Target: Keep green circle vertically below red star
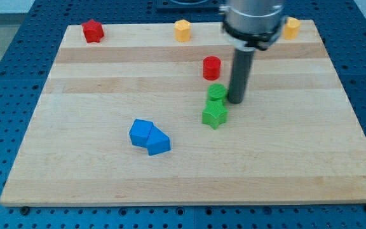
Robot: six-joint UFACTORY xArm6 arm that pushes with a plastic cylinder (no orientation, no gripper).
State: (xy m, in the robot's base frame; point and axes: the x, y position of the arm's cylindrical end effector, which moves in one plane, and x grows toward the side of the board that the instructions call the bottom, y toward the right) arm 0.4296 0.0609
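Note:
The green circle (pixel 216 93) lies a little right of the board's middle. A green star (pixel 215 115) touches it from below. The red star (pixel 93 30) sits far off at the board's top left corner. My tip (pixel 236 101) is down on the board just right of the green circle, very close to it or touching it. A red circle (pixel 211 67) lies just above the green circle, a small gap apart.
Two blue blocks (pixel 142 131) (pixel 158 143) lie together left of centre, lower down. A yellow block (pixel 182 30) sits at the top middle edge. Another yellow block (pixel 291 27) sits at the top right, partly hidden behind the arm (pixel 253 19).

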